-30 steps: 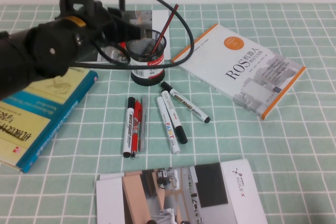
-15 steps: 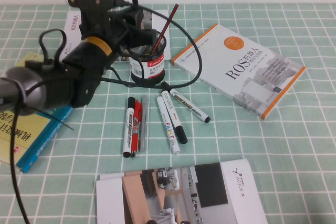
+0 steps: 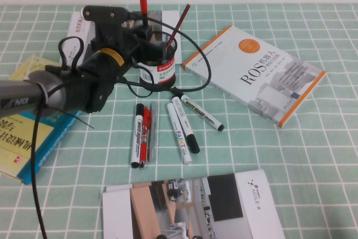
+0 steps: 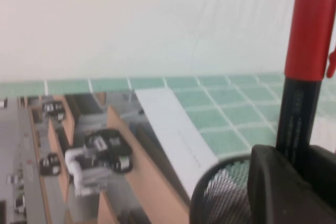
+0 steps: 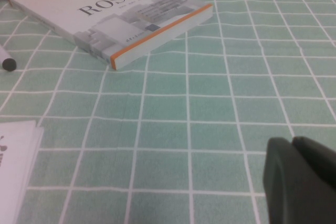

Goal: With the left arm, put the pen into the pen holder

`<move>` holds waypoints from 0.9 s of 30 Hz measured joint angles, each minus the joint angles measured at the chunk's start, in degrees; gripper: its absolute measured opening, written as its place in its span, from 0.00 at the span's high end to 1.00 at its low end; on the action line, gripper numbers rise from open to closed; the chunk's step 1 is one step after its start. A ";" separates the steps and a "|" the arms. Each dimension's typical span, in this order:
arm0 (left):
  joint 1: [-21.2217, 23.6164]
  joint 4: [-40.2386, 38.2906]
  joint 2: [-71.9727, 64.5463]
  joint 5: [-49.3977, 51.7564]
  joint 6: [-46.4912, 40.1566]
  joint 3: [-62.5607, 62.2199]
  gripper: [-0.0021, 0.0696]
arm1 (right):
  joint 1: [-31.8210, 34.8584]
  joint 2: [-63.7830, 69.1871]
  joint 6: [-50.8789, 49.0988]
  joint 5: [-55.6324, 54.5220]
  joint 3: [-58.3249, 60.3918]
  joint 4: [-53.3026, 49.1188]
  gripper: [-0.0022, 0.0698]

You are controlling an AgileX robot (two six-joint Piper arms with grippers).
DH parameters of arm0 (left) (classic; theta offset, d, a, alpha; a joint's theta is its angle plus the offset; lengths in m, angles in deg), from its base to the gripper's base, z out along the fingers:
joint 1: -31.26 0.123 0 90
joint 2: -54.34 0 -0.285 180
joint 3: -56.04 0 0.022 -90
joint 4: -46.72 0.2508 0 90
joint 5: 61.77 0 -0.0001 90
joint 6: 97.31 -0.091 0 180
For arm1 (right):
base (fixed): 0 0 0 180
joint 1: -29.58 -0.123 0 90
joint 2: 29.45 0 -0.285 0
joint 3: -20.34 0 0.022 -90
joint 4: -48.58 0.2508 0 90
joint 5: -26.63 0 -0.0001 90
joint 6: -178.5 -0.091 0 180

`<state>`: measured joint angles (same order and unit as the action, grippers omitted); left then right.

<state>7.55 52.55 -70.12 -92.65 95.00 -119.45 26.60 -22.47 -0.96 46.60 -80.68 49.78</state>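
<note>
I see black wire mesh on the pen holder (image 3: 159,60); beside it, the ROS book's (image 3: 254,74) cover looks glossy, the checked tablecloth (image 3: 313,160) matt.

A white-and-orange ROS book (image 3: 254,74) lies right of white markers (image 3: 180,132), with a teal-edged yellow book (image 3: 25,138) at left.

Pen (image 4: 307,77) upright in left tool (image 4: 286,182), above mesh holder (image 4: 220,192)
</note>
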 joint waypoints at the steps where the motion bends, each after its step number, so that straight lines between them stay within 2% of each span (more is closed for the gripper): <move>1: 0.00 0.44 0.00 0.38 0.00 0.00 0.89 | 0.00 0.00 0.00 0.00 0.00 0.00 1.00; 4: 0.00 3.03 0.00 1.56 0.00 0.00 0.83 | 0.00 0.00 0.00 0.00 0.00 0.00 1.00; 8: 0.00 4.22 0.00 2.73 0.07 0.00 0.60 | 0.00 0.00 0.00 0.00 0.00 0.00 1.00; 11: 0.00 4.22 0.00 3.53 0.07 0.00 0.46 | 0.00 0.00 0.00 0.00 0.00 0.00 1.00; 16: 0.00 4.22 2.50 6.97 -0.12 0.00 0.41 | 0.00 0.00 0.00 0.00 0.00 0.00 1.00; 18: 0.00 4.39 5.31 10.69 -0.12 0.00 0.44 | 0.00 0.00 0.00 0.00 0.00 0.00 1.00; 19: 0.00 4.56 6.72 13.08 -0.12 0.00 0.49 | 0.00 0.00 0.00 0.00 0.00 0.00 1.00; 22: 0.00 5.08 12.79 20.87 -0.12 0.00 0.76 | 0.00 0.00 0.00 0.00 0.00 0.00 1.00; 24: 0.00 5.42 16.58 24.76 -0.12 0.00 0.87 | 0.00 0.00 0.00 0.00 0.00 0.00 1.00; 27: -0.11 5.54 22.96 28.38 -0.12 0.63 0.94 | 0.00 0.00 0.00 0.00 0.00 0.00 1.00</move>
<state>7.44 58.09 -47.15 -64.26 94.88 -118.82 26.60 -22.47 -0.96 46.60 -80.68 49.78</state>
